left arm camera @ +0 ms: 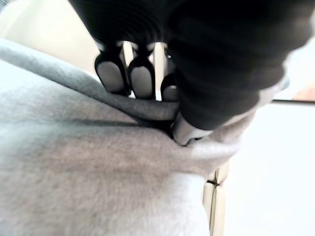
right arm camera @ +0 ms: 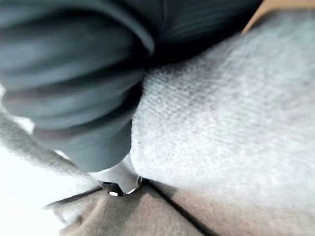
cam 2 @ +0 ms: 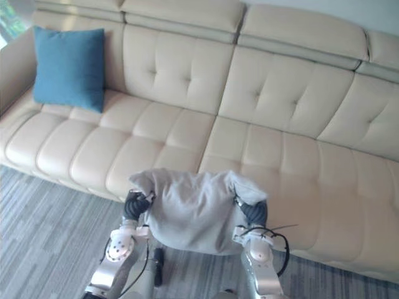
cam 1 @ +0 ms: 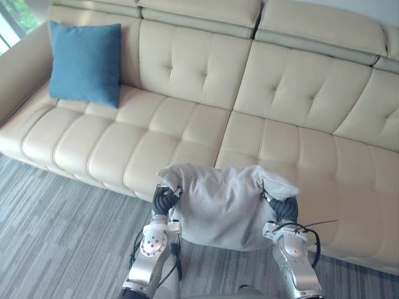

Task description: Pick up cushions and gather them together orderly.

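Head pair looks steeply down from above the sofa (cam 1: pixel 187 124) and carpet (cam 1: pixel 56 237); both eyes share that scene. Each wrist camera sits hard against the grey cushion (left arm camera: pixel 98 187).

The sofa (cam 1: pixel 187 124) runs off the top and right edges of the frame. At lower centre the grey cushion (cam 1: pixel 218 205) covers the seat's front edge, and its corner hides only the top of the right hand (cam 1: pixel 283 208).
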You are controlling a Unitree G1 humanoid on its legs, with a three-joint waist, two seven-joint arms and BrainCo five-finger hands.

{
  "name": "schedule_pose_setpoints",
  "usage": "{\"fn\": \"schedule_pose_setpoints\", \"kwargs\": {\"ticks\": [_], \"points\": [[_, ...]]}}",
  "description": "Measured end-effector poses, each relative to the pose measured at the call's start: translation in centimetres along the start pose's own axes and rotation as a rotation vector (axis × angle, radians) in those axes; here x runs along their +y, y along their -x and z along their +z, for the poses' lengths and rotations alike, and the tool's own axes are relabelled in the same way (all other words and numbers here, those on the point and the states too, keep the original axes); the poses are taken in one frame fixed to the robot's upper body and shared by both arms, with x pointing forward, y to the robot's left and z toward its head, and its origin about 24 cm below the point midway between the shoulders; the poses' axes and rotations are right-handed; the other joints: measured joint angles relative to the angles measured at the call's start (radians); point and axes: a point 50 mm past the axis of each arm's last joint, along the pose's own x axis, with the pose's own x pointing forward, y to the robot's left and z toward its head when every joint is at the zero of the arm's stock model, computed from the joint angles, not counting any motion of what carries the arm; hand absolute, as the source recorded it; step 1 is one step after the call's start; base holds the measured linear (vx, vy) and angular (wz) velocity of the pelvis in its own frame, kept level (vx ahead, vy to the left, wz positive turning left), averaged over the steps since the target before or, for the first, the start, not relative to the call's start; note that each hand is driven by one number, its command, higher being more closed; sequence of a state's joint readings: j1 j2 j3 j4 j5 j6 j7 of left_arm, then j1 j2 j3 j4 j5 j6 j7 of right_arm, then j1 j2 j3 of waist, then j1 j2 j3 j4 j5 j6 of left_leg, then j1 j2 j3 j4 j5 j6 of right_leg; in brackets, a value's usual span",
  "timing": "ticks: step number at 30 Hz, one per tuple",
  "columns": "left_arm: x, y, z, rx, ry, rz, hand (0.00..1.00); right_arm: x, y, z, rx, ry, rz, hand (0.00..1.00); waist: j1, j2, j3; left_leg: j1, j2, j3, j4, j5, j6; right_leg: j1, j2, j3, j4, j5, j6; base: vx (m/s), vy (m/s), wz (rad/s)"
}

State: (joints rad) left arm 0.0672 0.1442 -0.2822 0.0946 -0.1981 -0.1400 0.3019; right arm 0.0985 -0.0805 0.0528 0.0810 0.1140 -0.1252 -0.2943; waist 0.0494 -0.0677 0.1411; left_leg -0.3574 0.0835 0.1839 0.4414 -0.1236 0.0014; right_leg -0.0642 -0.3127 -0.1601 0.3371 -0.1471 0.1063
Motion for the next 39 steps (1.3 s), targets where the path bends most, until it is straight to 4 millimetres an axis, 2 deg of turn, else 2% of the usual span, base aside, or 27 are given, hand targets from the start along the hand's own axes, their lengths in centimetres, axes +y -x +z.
{"fn": "schedule_pose_setpoints", "kwargs": {"ticks": [1,2,3,4,6,7,8,9,10,11,12,13,17,19,23,25,27,29,31,33,35,37,39], "points": [[0.2,-0.1,0.1,-0.003,-0.011,0.000,1.00,0.2,-0.2,-0.1,0.003,0.003,0.008,1.00,0.005,0.001,0.001,0.025,0.005,0.014,-0.014,-0.009,0.003,-0.026,-0.004,0.004,0.054,0.025,-0.016,0.20,0.208,-0.81],[0.6,-0.1,0.1,-0.006,-0.029,0.000,1.00,0.5,-0.3,-0.2,0.009,0.010,0.022,1.00,0.004,0.004,0.003,0.085,0.012,0.028,-0.053,-0.026,0.004,-0.064,-0.012,-0.005,0.154,0.085,-0.033,0.26,0.242,-0.61],[0.9,-0.1,0.1,-0.008,-0.042,-0.001,1.00,0.6,-0.2,-0.5,0.021,0.012,0.031,1.00,-0.004,0.005,0.004,0.135,0.014,0.028,-0.090,-0.031,0.005,-0.086,-0.018,-0.015,0.218,0.118,-0.058,0.27,0.200,-0.41],[1.1,-0.2,0.2,-0.011,-0.052,0.000,1.00,0.7,-0.1,-0.8,0.034,0.016,0.041,1.00,-0.018,0.010,0.006,0.194,0.020,0.032,-0.137,-0.035,0.009,-0.107,0.002,-0.022,0.289,0.053,-0.066,0.24,0.161,-0.20],[1.4,-0.2,0.3,-0.015,-0.054,0.007,1.00,1.1,0.0,-0.9,0.034,0.014,0.068,1.00,-0.026,0.009,0.005,0.247,0.031,0.046,-0.187,-0.031,0.002,-0.166,0.079,-0.022,0.294,-0.030,-0.070,0.15,0.047,-0.20],[1.4,-0.2,0.3,-0.015,-0.055,0.007,1.00,1.1,0.0,-0.9,0.034,0.014,0.073,1.00,-0.031,0.007,0.004,0.257,0.030,0.050,-0.197,-0.029,-0.001,-0.180,0.098,-0.022,0.275,-0.042,-0.069,0.11,-0.021,-0.10],[1.4,-0.2,0.2,-0.014,-0.056,0.005,1.00,1.1,-0.1,-0.8,0.033,0.016,0.075,1.00,-0.042,0.004,0.001,0.268,0.025,0.056,-0.207,-0.028,-0.002,-0.201,0.144,-0.029,0.192,-0.044,-0.063,0.13,-0.057,0.02],[1.4,-0.2,0.2,-0.010,-0.057,-0.005,1.00,1.0,0.0,-0.9,0.034,0.018,0.072,1.00,-0.051,-0.012,-0.007,0.276,0.005,0.059,-0.213,-0.027,-0.004,-0.199,0.176,-0.032,0.057,0.011,-0.070,0.14,-0.069,0.06],[1.4,-0.2,0.2,-0.010,-0.060,-0.012,1.00,1.0,-0.1,-0.9,0.034,0.018,0.071,1.00,-0.053,-0.022,-0.008,0.279,-0.011,0.060,-0.213,-0.027,-0.004,-0.196,0.178,-0.030,-0.003,0.075,-0.075,0.15,-0.095,0.06],[1.1,-0.2,0.0,-0.001,-0.051,-0.015,1.00,0.8,-0.2,-0.8,0.031,0.027,0.072,1.00,-0.061,-0.018,-0.003,0.288,-0.030,0.054,-0.214,-0.035,-0.016,-0.184,0.174,-0.037,-0.045,0.081,-0.098,0.14,-0.062,-0.15],[0.9,0.0,-0.4,0.015,-0.039,-0.014,1.00,0.5,-0.3,-1.0,0.038,0.048,0.071,1.00,-0.056,0.017,-0.007,0.286,-0.010,0.052,-0.216,-0.038,-0.021,-0.165,0.202,-0.028,-0.094,0.110,-0.102,0.16,-0.060,-0.32],[0.7,0.1,-0.5,0.019,-0.034,-0.022,1.00,0.1,-0.3,-1.3,0.050,0.063,0.069,1.00,-0.053,0.037,-0.008,0.293,0.004,0.042,-0.226,-0.041,-0.025,-0.133,0.227,-0.029,-0.162,0.137,-0.109,0.11,-0.018,-0.34],[0.4,0.1,-0.4,0.017,-0.031,-0.048,1.00,-0.4,0.4,-2.0,0.081,0.067,0.056,1.00,-0.053,0.039,-0.010,0.326,0.021,0.009,-0.255,-0.042,-0.037,-0.056,0.265,-0.044,-0.261,0.167,-0.121,0.06,-0.040,0.01],[0.2,0.1,-0.4,0.015,-0.025,-0.057,1.00,-0.6,0.7,-1.6,0.061,0.056,0.052,1.00,-0.046,0.042,-0.012,0.326,0.027,-0.004,-0.259,-0.050,-0.055,-0.030,0.277,-0.049,-0.305,0.184,-0.116,0.02,-0.005,0.11],[0.1,0.1,0.0,-0.004,-0.034,-0.056,1.00,-0.3,0.7,-0.3,0.012,0.012,0.041,1.00,-0.039,0.044,-0.013,0.328,0.025,-0.011,-0.263,-0.050,-0.055,-0.004,0.277,-0.054,-0.351,0.207,-0.112,0.01,0.022,0.07],[0.0,-0.1,0.9,-0.045,-0.032,-0.037,1.00,0.1,0.2,0.6,-0.026,-0.002,0.045,1.00,-0.037,0.044,-0.014,0.323,0.017,-0.013,-0.263,-0.049,-0.055,-0.004,0.272,-0.055,-0.370,0.220,-0.108,0.00,0.046,0.02],[-0.5,-1.2,2.5,-0.115,-0.025,-0.005,1.00,0.8,-1.0,2.1,-0.087,-0.014,0.038,1.00,-0.036,0.049,-0.012,0.297,0.008,-0.019,-0.263,-0.047,-0.056,-0.015,0.263,-0.060,-0.384,0.232,-0.105,-0.04,0.045,0.10],[-0.9,-3.3,5.8,-0.242,-0.016,0.027,1.00,2.1,-2.9,5.0,-0.197,-0.039,0.037,1.00,-0.035,0.052,-0.012,0.235,-0.006,-0.033,-0.253,-0.031,-0.051,-0.076,0.251,-0.073,-0.380,0.244,-0.105,-0.07,0.027,0.19],[-1.1,-4.3,8.0,-0.324,-0.005,0.061,1.00,3.0,-3.9,7.0,-0.271,-0.049,0.035,1.00,-0.034,0.054,-0.010,0.185,-0.010,-0.034,-0.239,-0.024,-0.048,-0.123,0.245,-0.077,-0.373,0.254,-0.108,-0.04,0.021,0.07],[-1.6,-5.3,10.8,-0.421,0.027,0.104,1.00,3.9,-5.0,9.6,-0.358,-0.074,0.025,1.00,-0.015,0.067,0.000,0.141,-0.010,-0.033,-0.222,-0.022,-0.048,-0.166,0.238,-0.079,-0.359,0.260,-0.109,-0.02,0.010,0.00],[-1.7,-5.8,12.2,-0.465,0.052,0.132,1.00,4.4,-5.4,11.0,-0.400,-0.091,0.016,1.00,-0.008,0.078,0.006,0.130,-0.007,-0.034,-0.214,-0.022,-0.048,-0.186,0.235,-0.081,-0.335,0.258,-0.110,-0.01,0.007,-0.02],[-1.9,-6.4,14.8,-0.558,0.065,0.166,1.00,5.3,-6.2,13.5,-0.478,-0.121,0.012,1.00,0.006,0.082,0.013,0.090,-0.007,-0.033,-0.208,-0.021,-0.046,-0.247,0.229,-0.079,-0.287,0.253,-0.115,-0.03,0.017,-0.05],[-2.0,-6.9,16.8,-0.622,0.069,0.186,1.00,5.9,-6.7,15.4,-0.534,-0.135,0.006,1.00,0.006,0.082,0.027,0.057,-0.009,-0.032,-0.191,-0.018,-0.044,-0.279,0.222,-0.078,-0.268,0.253,-0.115,-0.05,0.016,0.02]]}}
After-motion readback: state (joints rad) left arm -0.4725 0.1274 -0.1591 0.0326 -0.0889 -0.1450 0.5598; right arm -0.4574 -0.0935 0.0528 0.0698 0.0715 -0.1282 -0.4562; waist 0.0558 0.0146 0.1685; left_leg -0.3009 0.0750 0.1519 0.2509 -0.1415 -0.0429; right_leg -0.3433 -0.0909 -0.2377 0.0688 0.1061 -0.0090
